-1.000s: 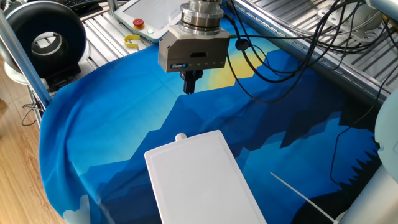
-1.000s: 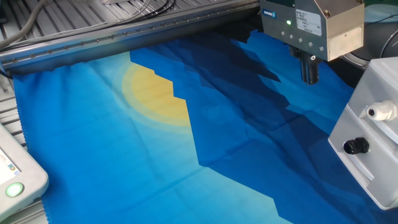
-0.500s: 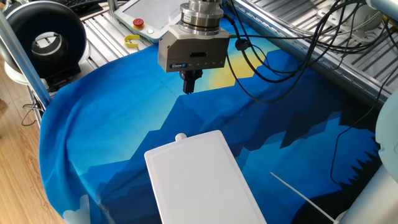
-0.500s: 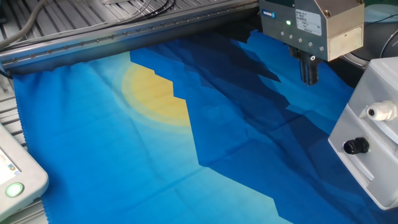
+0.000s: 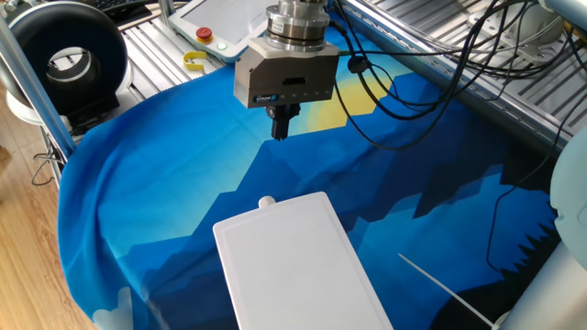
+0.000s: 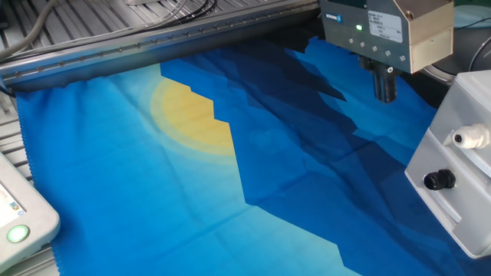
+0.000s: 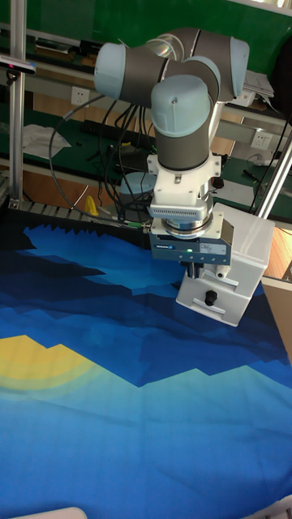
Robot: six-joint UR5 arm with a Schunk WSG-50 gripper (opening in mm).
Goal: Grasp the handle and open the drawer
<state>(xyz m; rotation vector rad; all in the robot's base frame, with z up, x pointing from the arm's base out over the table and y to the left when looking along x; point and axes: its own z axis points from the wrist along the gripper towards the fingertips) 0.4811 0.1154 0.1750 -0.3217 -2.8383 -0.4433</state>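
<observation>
While my end effector hangs empty above the blue cloth, fingers pressed together, the knob waits well apart. I must spread them before I grab the knob and pull the drawer.

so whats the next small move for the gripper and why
Probably lower and shift toward the handle on the drawer front. The gripper hangs above the cloth, apart from the knob, jaws looking closed, so they likely need opening first.

Grey arm with pale-blue joint caps, boxy silver tool with dark fingers.
</observation>
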